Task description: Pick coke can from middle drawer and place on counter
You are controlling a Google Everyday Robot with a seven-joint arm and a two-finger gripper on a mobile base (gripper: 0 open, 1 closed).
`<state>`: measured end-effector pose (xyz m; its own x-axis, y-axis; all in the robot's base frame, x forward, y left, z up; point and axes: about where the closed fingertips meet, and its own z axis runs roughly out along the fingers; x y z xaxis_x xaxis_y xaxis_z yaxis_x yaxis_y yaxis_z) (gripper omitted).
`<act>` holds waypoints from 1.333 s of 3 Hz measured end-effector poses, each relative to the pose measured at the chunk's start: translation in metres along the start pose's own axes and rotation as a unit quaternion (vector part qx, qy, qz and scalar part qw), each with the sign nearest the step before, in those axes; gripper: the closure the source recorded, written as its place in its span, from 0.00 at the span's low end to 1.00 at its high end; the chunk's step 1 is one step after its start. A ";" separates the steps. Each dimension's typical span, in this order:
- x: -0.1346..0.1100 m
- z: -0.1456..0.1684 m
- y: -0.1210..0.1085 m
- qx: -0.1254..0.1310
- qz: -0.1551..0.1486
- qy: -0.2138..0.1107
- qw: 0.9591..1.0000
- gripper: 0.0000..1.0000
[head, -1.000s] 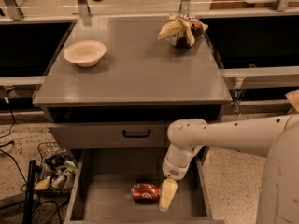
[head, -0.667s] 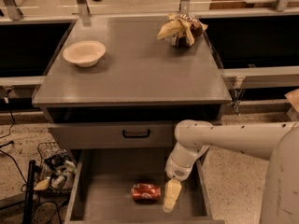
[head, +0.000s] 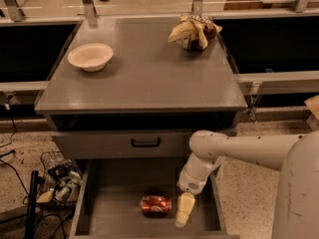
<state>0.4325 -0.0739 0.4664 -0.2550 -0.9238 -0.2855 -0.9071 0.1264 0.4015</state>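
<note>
One can: small red metal coke can (head: 156,204), on its side on the bare floor of the wide grey middle drawer (head: 114,203), just left of the gripper.
Long axis: left to right, its right end facing the gripper.
Gripper: cream gripper (head: 182,218) low inside the drawer; open or closed, cannot tell.
Surface: flat grey speckled surface (head: 149,78), above and beyond the gripper.

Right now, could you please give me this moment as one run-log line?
stage: reaching | gripper: low in middle drawer, beside coke can | coke can: on its side on drawer floor | counter: bowl, snack bag
</note>
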 end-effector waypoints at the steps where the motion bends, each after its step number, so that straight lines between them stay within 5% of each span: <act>1: 0.000 0.001 -0.001 -0.002 0.000 -0.001 1.000 0.00; 2: 0.018 -0.010 0.011 -0.011 -0.020 -0.017 1.000 0.00; 4: 0.017 -0.005 0.011 -0.032 -0.038 -0.032 0.998 0.00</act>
<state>0.4200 -0.0898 0.4704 -0.2094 -0.9047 -0.3710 -0.9020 0.0323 0.4304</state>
